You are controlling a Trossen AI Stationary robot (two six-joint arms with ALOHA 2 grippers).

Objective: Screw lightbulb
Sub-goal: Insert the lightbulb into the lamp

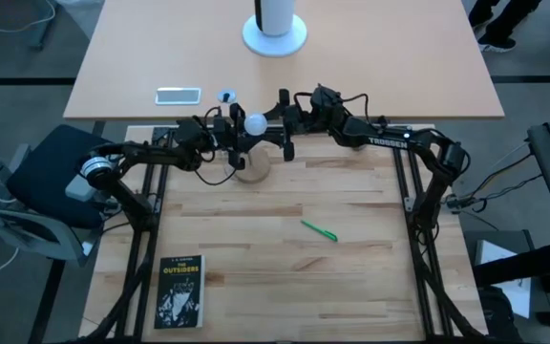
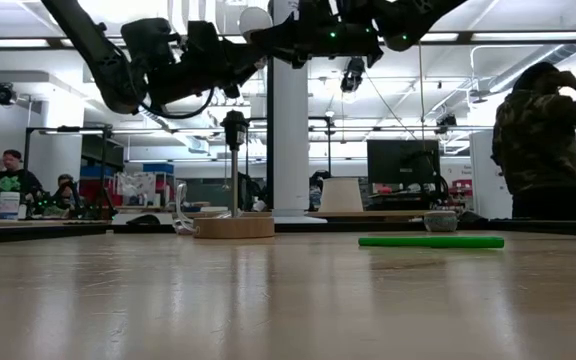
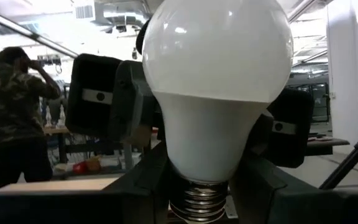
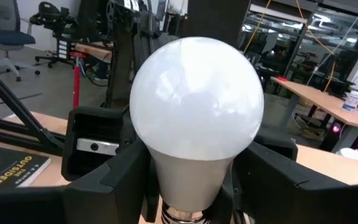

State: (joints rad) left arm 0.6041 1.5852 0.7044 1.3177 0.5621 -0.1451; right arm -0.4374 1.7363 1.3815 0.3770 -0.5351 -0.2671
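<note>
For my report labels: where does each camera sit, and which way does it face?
High: above the table, looking straight down; both arms show.
Low: table height, looking across into the room; arms overhead.
Left wrist: on the left arm, facing the bulb held in the left hand.
Right wrist: on the right arm, facing the bulb past the right hand.
Shared: the bulb; wrist views face each other.

From my station I could read only a few words. The right arm (image 1: 390, 139) carried "TROSSEN" in white along its link. The book (image 1: 179, 291) on the table had "THE OUTSIDERS" on its black cover, and the right wrist view caught part of that title, "OUTSIDERS" (image 4: 11, 167). I could make out no other text.
</note>
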